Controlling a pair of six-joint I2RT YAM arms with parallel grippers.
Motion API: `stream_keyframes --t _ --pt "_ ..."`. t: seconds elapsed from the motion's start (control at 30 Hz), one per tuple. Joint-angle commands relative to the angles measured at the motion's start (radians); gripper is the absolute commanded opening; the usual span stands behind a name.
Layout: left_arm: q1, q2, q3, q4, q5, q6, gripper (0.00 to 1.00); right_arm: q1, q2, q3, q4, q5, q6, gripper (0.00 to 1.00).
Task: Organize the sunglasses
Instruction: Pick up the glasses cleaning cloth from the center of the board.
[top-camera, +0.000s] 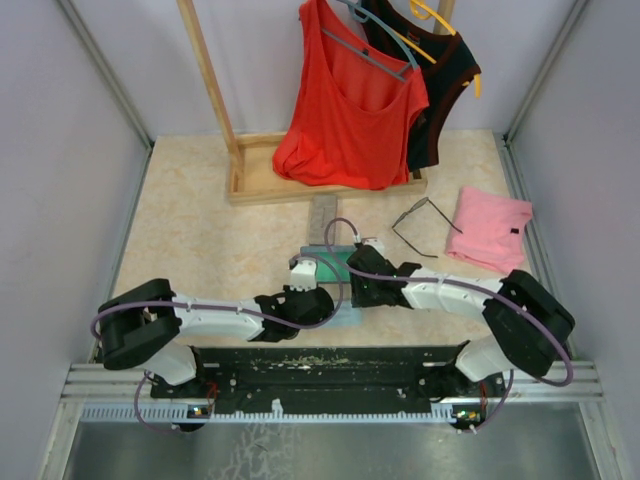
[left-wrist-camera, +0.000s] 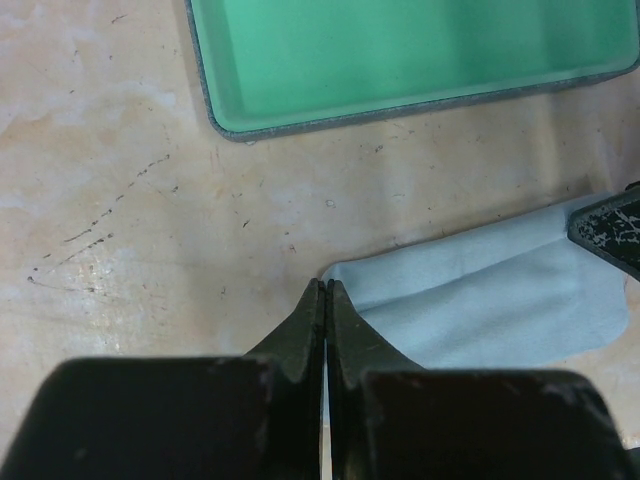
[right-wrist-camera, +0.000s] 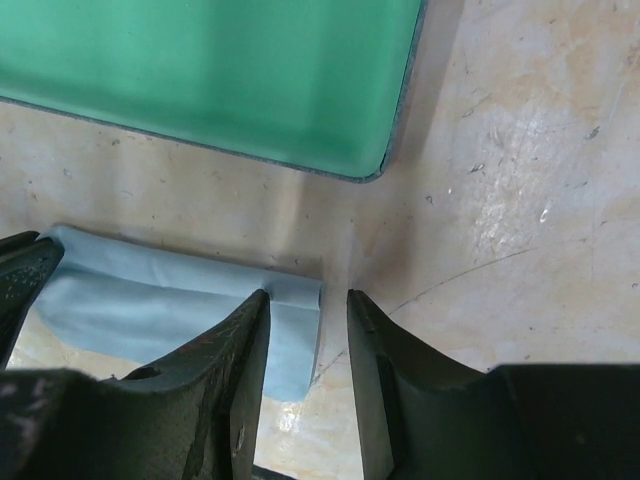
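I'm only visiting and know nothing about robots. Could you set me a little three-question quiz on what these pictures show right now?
1. True or false: the left gripper is wide open.
2. Pick one: the sunglasses lie on the table beside A) the pink cloth, B) a blue bowl, C) a yellow cup.
3. Fill in the gap: the right gripper stands open over an edge of the light blue cloth, near a shallow ____ container with a grey rim.

Key: 1 false, it is shut; 2 A; 3 green.
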Motion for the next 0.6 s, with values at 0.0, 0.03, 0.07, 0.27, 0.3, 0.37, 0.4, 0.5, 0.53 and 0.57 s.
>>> stream_keyframes --t 0.0,0.03,0.07,0.27,0.3,0.37,0.4,0.5,0.53,0.57 --pt "-0.004 0.047 -0.059 -0.135 0.141 -0.002 0.0 0.018 0.038 0.065 -0.053 0.04 -0.021 0.37" --pt "-0.005 0.047 -0.059 -0.135 0.142 -0.001 0.0 0.022 0.047 0.072 -0.061 0.045 -0.023 0.37" --pt "-0.006 0.047 -0.058 -0.134 0.143 0.0 0.0 0.027 0.057 0.081 -0.072 0.051 -0.025 0.37" --pt "-0.004 0.039 -0.059 -0.131 0.142 0.003 0.0 0.057 0.1 0.129 -0.135 0.088 -0.027 0.37" --pt "-0.004 0.038 -0.06 -0.131 0.142 0.003 0.0 0.062 0.105 0.133 -0.138 0.086 -0.028 0.37" --pt "-0.004 0.036 -0.06 -0.13 0.142 0.003 0.0 0.068 0.118 0.139 -0.142 0.078 -0.028 0.37" --pt "-0.005 0.036 -0.06 -0.131 0.142 0.004 0.0 0.073 0.126 0.143 -0.146 0.078 -0.029 0.37" --pt "-0.005 0.034 -0.059 -0.132 0.14 0.005 0.0 0.082 0.153 0.152 -0.162 0.078 -0.028 0.37" --pt "-0.004 0.033 -0.06 -0.132 0.14 0.004 0.0 0.085 0.163 0.156 -0.168 0.079 -0.027 0.37" --pt "-0.005 0.032 -0.06 -0.132 0.139 0.006 0.0 0.09 0.174 0.164 -0.177 0.081 -0.027 0.37"
